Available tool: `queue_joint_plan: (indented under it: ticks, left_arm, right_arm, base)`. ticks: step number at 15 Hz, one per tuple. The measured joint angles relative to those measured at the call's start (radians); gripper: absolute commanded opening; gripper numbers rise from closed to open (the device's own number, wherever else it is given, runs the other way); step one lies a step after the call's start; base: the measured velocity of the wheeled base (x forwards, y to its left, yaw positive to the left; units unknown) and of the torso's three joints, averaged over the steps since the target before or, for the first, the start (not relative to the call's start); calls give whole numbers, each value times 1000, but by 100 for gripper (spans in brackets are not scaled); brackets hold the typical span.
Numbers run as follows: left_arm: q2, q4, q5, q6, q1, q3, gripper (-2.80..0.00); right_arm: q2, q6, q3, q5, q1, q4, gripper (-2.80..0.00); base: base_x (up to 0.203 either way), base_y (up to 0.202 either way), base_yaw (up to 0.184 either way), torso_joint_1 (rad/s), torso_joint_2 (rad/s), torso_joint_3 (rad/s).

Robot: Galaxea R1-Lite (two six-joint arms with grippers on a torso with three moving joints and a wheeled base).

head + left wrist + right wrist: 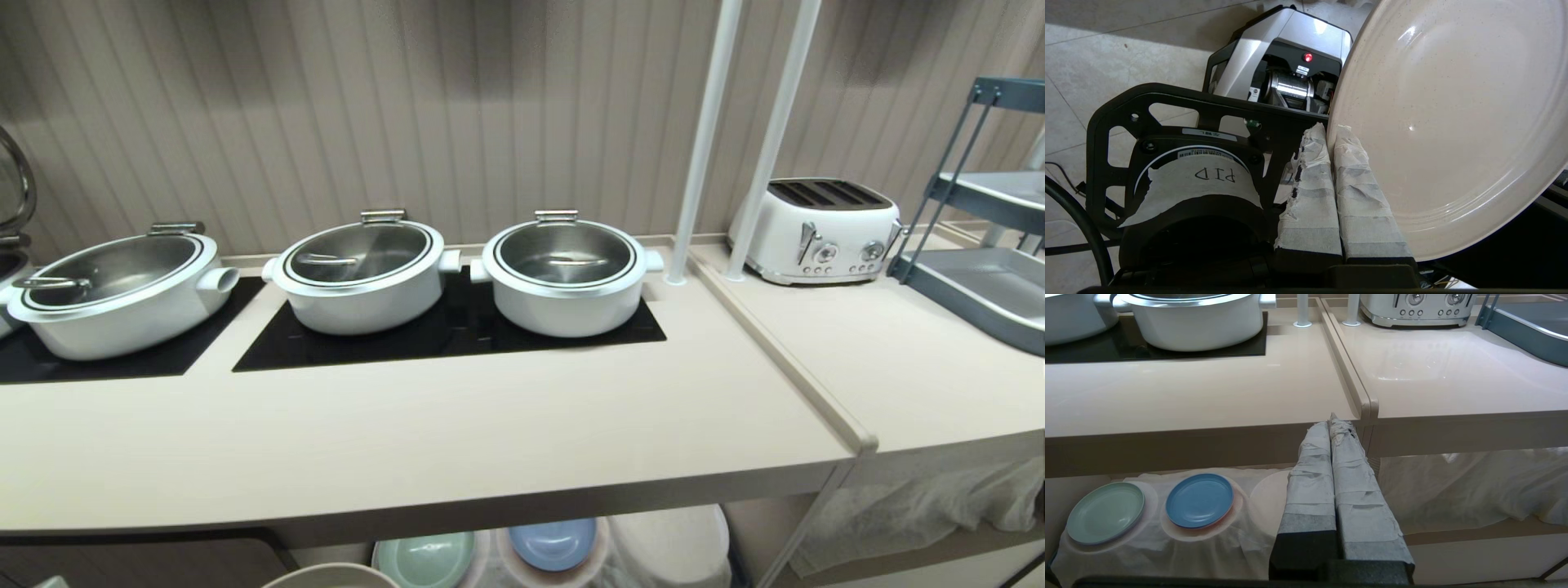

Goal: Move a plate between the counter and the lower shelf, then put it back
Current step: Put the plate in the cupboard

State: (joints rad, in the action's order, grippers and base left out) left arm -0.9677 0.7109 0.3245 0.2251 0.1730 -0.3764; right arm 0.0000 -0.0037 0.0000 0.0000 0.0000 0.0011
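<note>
The left gripper point(1331, 134) is clenched on the rim of the plate point(1453, 122), pinching its edge between taped fingers point(1310, 196), below the front edge of the counter point(424, 441). The plate looks rigid, glazed, slick and probably breakable, so an edge pinch may let it swing. The right gripper point(1333, 424) hangs clenched and empty before the lower shelf point(1167, 543).

Only 1 marking reads clearly: the handwritten letters "PID", seen upside down, on a strip of pale tape point(1194, 181) stuck across the round black housing point(1188, 204) at about 8 o'clock in the left wrist view. A small printed label point(1198, 153) just above the tape is too fine to read.
</note>
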Motion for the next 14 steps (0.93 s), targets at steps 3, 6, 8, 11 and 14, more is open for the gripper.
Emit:
queue_joint_plan:
  ticks: [3,6,8,11,14]
  left_arm:
    - [-1,2,3,-1,-1,4,-280]
    - [-2,3,4,-1,-3,6,-280]
    - [-2,4,4,0,-3,6,-280]
    - [-3,6,4,0,-3,2,-280]
    - [-3,6,4,0,-3,-3,-280]
  right_arm:
    - [0,0,0,0,0,0,-280]
    - [0,0,0,0,0,0,-280]
    - [0,0,0,0,0,0,-280]
    - [0,0,0,0,0,-1,-280]
    - [0,0,0,0,0,0,-280]
  base:
    - [0,0,0,0,0,0]
    - [0,0,0,0,0,0]
    - [0,0,0,0,0,0]
    - [0,0,0,0,0,0]
    - [0,-122,3,0,2,2]
